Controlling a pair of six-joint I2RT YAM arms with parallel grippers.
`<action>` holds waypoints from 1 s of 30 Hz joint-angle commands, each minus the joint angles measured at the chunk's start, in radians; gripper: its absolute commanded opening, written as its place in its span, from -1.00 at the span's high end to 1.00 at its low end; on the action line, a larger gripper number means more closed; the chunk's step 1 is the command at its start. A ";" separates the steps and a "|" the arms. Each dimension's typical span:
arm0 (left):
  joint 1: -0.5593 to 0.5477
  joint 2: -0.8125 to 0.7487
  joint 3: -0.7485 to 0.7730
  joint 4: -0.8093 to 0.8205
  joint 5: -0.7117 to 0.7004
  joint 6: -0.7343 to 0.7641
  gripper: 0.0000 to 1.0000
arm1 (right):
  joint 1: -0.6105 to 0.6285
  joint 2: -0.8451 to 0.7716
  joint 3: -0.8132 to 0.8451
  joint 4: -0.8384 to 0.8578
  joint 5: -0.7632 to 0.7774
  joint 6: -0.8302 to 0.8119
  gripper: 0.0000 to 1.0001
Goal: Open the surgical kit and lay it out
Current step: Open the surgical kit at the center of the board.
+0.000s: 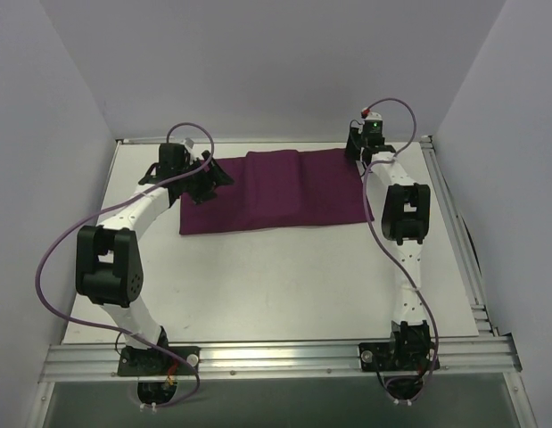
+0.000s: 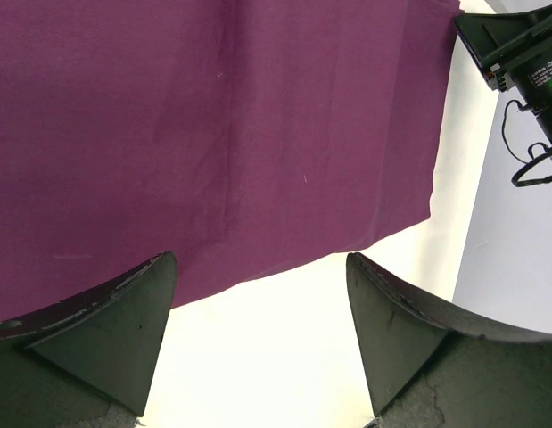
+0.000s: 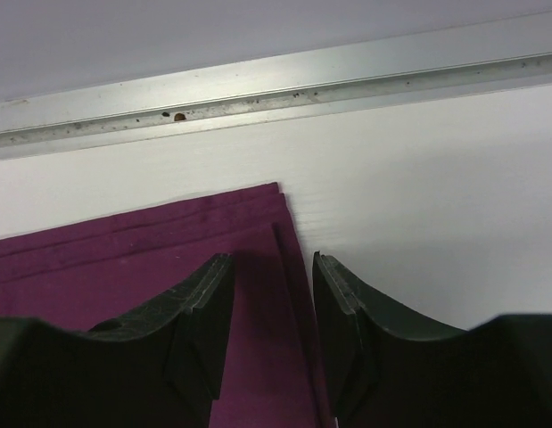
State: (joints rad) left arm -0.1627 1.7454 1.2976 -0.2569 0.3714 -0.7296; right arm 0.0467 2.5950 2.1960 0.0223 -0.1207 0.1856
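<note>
Aluminium rail (image 1: 276, 357) runs along the bottom of the top view, with the left arm's base (image 1: 155, 361) and the right arm's base (image 1: 405, 349) bolted to it. Above it spreads the white surface (image 1: 258, 285).

On the upper middle of that surface lies the cloth wrap (image 1: 276, 192), dark magenta-purple. It is folded into a flat rectangle, with a raised fold running up and down just left of its centre.

At the wrap's left edge, in the upper left of the frame, sits the left gripper (image 1: 207, 181). Its wrist view shows the jaws spread wide over bare surface just below the wrap's lower edge, with nothing between them: released. One finger (image 2: 115, 330) overlaps the cloth's edge in the picture; whether it touches cannot be told.

At the wrap's upper right corner, close to the far rail (image 3: 258, 94), is the right gripper (image 1: 358, 152). In its wrist view the jaws stand parted by a narrow gap and straddle the wrap's right-hand edge near the corner. One finger is over cloth, the other over white surface. The cloth lies flat beneath them, not pinched: released.
</note>
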 commanded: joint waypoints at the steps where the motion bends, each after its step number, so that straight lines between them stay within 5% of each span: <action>1: -0.005 0.003 0.005 0.050 0.017 -0.007 -0.71 | -0.001 -0.003 0.038 0.016 -0.011 0.005 0.20; 21: -0.005 0.013 -0.003 0.068 0.032 -0.014 -0.72 | 0.028 0.039 0.116 0.013 0.003 -0.023 0.39; 30: -0.005 0.017 -0.006 0.079 0.044 -0.021 -0.72 | 0.030 0.045 0.113 0.013 0.021 -0.031 0.30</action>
State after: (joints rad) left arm -0.1631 1.7527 1.2972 -0.2260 0.3939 -0.7483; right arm 0.0681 2.6343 2.2784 0.0349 -0.1280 0.1745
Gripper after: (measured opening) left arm 0.858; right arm 0.343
